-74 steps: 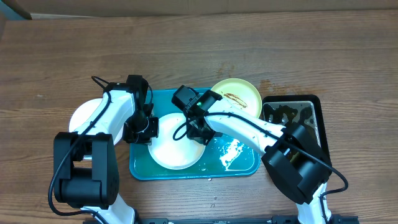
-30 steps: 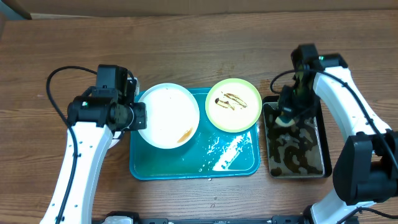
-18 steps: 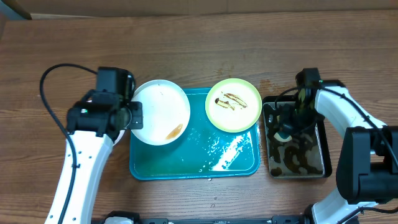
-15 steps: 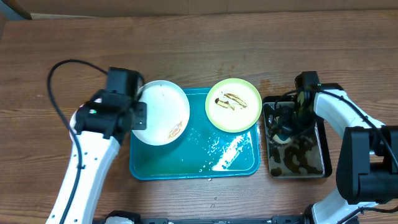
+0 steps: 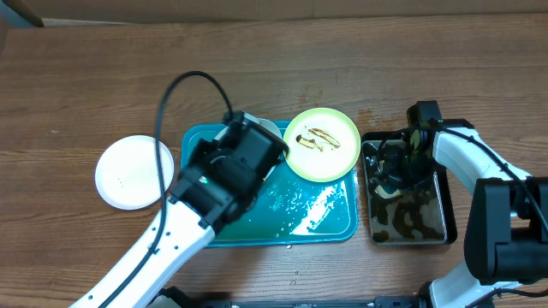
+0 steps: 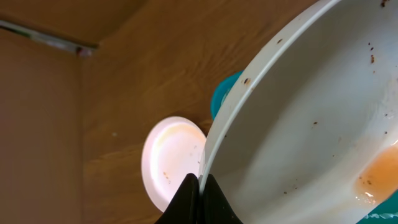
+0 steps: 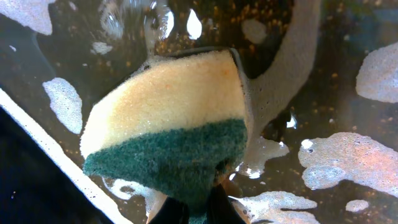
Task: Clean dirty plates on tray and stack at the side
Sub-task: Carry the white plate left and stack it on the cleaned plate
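Overhead: tray (image 5: 330, 218) at centre. Green plate (image 5: 321, 143), smeared brown, sits on its far right corner. Side plate (image 5: 128, 171) lies on the table to the left; pan (image 5: 411, 218) is to the right.
Left wrist: left gripper (image 6: 200, 186) is pinched on the rim of the white plate (image 6: 298, 124), which is tilted and glossy with an orange smear, by the tray's left end.
Right wrist: right gripper (image 7: 200, 211) clamps the sponge (image 7: 165, 118), yellow foam with a green scour face, in suds.
Step, as judged: wetting the sponge. Next: carry it to the smear.

No readable text, label, brand, number or sign appears anywhere in any of the three views.
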You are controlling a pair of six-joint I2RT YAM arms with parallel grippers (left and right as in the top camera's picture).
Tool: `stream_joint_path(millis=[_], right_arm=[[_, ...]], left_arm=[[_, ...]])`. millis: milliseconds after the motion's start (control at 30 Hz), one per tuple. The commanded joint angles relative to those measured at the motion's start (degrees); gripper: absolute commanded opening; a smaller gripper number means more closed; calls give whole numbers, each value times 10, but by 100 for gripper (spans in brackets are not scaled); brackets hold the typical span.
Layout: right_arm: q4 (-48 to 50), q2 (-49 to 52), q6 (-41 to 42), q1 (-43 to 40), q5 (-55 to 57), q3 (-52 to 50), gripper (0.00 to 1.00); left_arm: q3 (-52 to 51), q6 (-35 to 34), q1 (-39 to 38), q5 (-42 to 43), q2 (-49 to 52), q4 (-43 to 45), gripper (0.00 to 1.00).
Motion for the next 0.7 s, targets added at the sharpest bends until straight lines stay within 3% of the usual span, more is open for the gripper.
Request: stream_joint_path(millis=[0, 667], right_arm=[[2, 2, -3, -1, -4, -15, 4], [-1, 2, -3, -1, -4, -15, 4]], left_arm=[[10, -19, -26, -77, -5, 3, 4], [10, -38, -25, -78, -5, -3, 4]])
